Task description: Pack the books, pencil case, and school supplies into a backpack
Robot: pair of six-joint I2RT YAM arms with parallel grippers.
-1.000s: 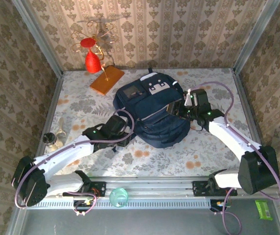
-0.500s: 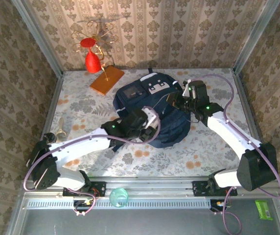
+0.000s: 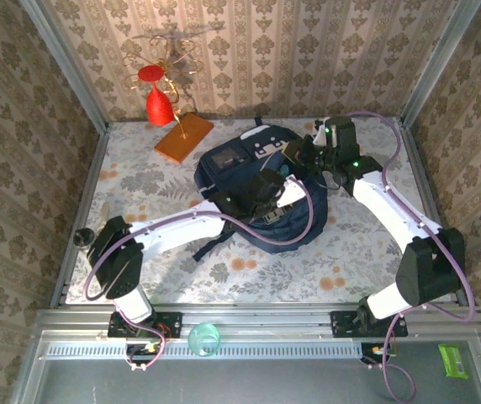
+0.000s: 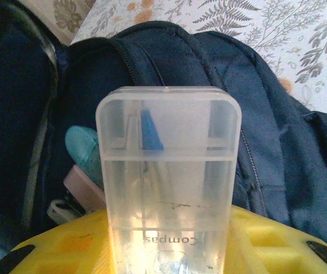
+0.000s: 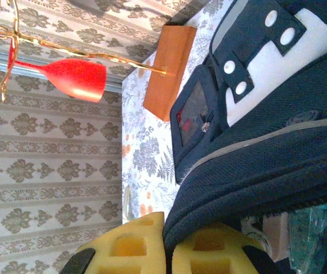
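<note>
Left tool with case now over backpack

Floral table — navy backpack at centre, orange slab near it, far-left side.

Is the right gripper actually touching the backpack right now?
Touching. The right wrist view shows the right gripper shut on the backpack fabric edge, pinched between its yellow fingers.

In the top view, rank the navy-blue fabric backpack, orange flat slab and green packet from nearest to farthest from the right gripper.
1. Navy-blue fabric backpack: pinched by the right gripper.
2. Orange flat slab: back left.
3. Green packet: front right, below the rail.
</note>
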